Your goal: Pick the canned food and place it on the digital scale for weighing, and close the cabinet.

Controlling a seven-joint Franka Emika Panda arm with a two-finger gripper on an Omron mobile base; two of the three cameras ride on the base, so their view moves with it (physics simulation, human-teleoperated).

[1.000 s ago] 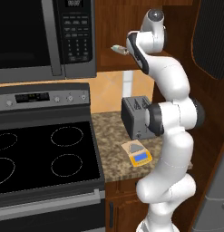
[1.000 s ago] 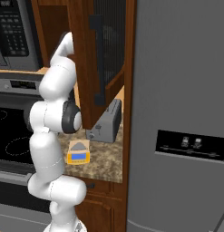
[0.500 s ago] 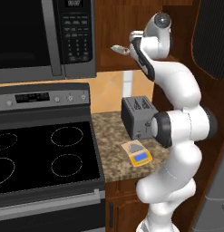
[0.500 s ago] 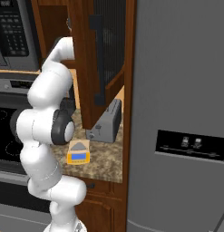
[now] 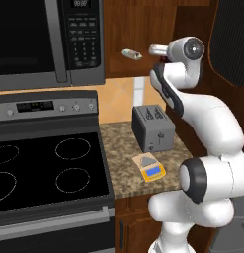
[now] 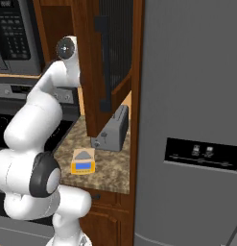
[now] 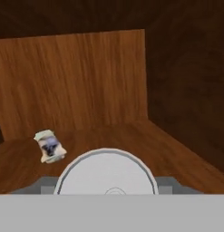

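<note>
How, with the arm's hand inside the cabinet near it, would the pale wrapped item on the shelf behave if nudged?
The wrapped item looks small beside the toaster, so it is probably light and easily shoved. It lies flat on the smooth wooden shelf, so it would likely slide rather than tip.

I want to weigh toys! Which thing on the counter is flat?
The orange-yellow digital scale, lying flat in front of the grey toaster, which stands much taller.
</note>
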